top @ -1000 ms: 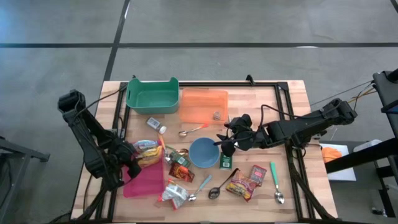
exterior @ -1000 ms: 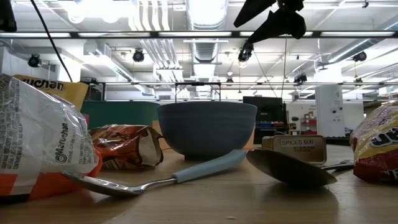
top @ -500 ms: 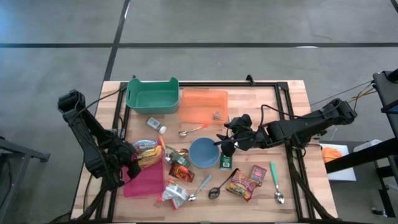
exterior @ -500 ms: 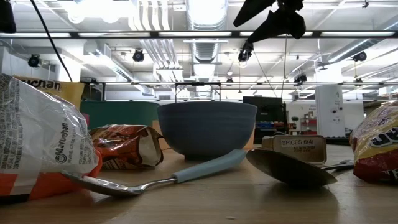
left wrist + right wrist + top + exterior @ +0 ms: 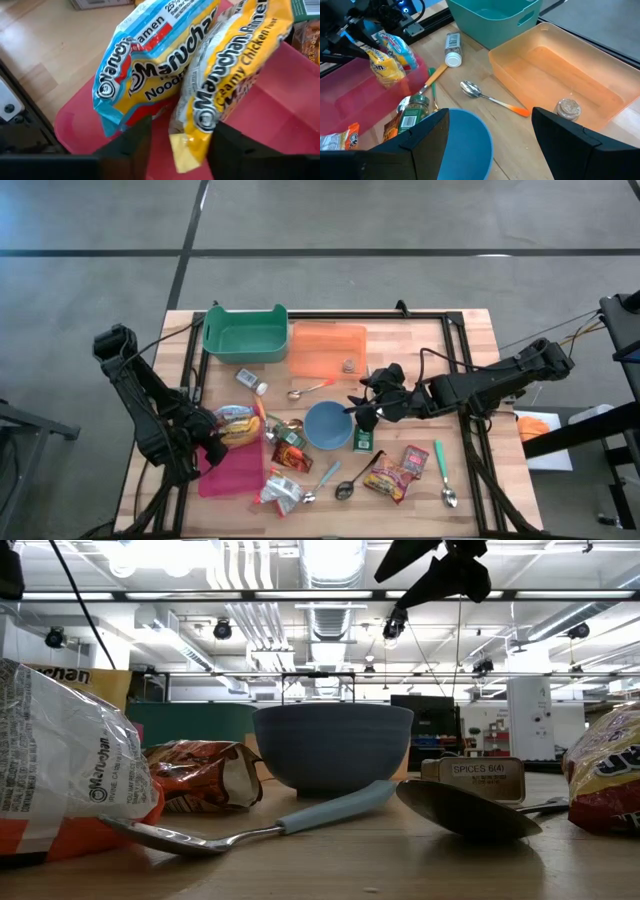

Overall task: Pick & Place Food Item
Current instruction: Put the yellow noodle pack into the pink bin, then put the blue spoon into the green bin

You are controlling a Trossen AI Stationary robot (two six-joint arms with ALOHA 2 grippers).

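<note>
Yellow ramen packets (image 5: 200, 75) were at the part-open left gripper (image 5: 177, 145) above the pink tray (image 5: 280, 110); the right gripper (image 5: 490, 145) was held wide, empty.

Dark jointed arms, trailing cables

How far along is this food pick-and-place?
Done: nothing clearly; the orange plastic bin and green plastic bin hold no food packets. In hand: the left gripper is at two Maruchan ramen packets over the pink tray; a grip isn't certain. Left: other snack packets lie on the wooden table; the right gripper waits open above the blue bowl.
</note>
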